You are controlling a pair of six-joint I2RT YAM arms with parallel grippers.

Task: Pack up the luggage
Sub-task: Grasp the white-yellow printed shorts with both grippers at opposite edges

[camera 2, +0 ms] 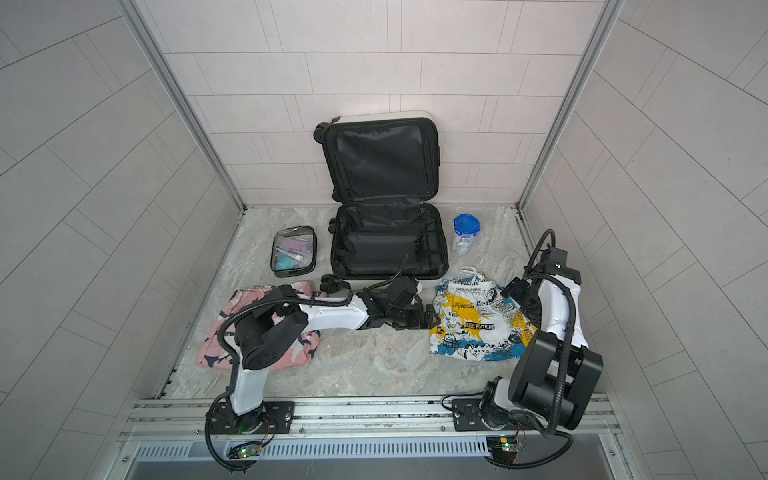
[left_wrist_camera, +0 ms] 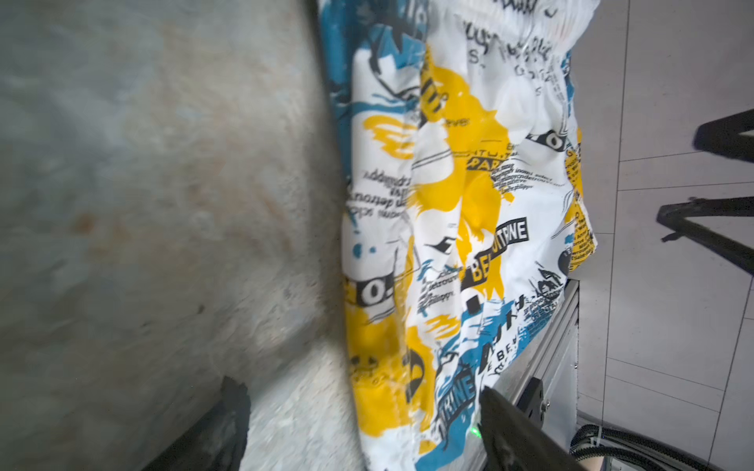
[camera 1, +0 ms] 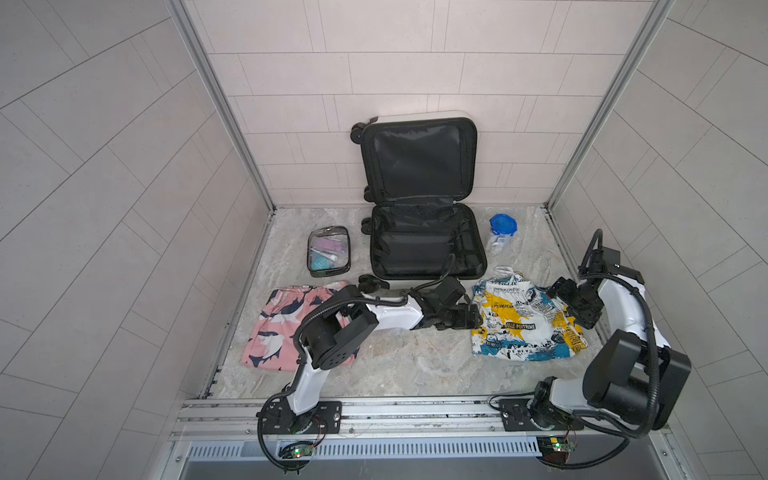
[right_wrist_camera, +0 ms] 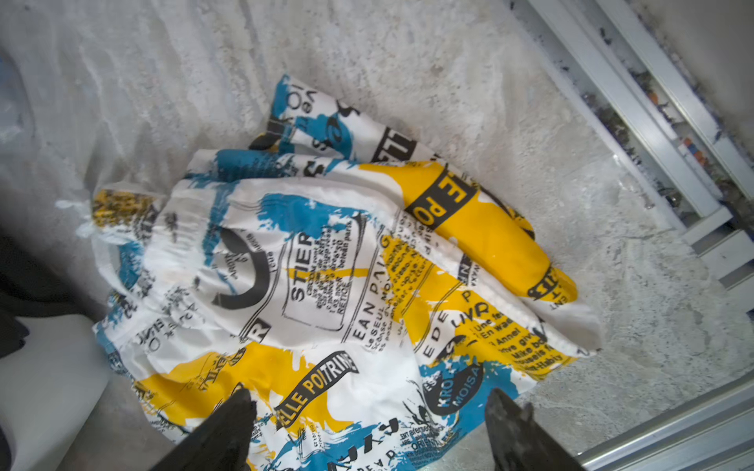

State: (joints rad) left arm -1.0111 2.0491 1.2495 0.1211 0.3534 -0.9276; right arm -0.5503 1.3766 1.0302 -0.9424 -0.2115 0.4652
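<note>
1. In both top views the luggage (camera 1: 419, 245) (camera 2: 386, 245), a small white hard-shell suitcase with black fabric lining, lies open at the back of the marbled grey surface (camera 1: 415, 361). Its lid is propped against the tiled wall. The right wrist view shows a corner of it.
2. Only the top views show the pink printed garment (camera 1: 274, 332), partly covered by the left arm (camera 1: 390, 311). They also show the clear black-trimmed pouch (camera 1: 328, 251) left of the luggage and the clear blue-lidded container (camera 1: 503, 228) on its right.
3. The white, yellow and blue printed shorts (camera 1: 528, 324) (left_wrist_camera: 449, 204) (right_wrist_camera: 326, 285) appear in every view, lying in front of the luggage and to its right.
4. From above, the left jaws sit at the left edge of the printed shorts and the right jaws at their right edge. Both are dark clusters whose gap we can hardly read.
5. The wrist views settle it: both pairs stand released, spread wide, with nothing between them but the fabric below.
6. The left wrist view is blurred, and the frame edge cuts off the jaws in both wrist views. We cannot tell whether any tip touches the fabric.
</note>
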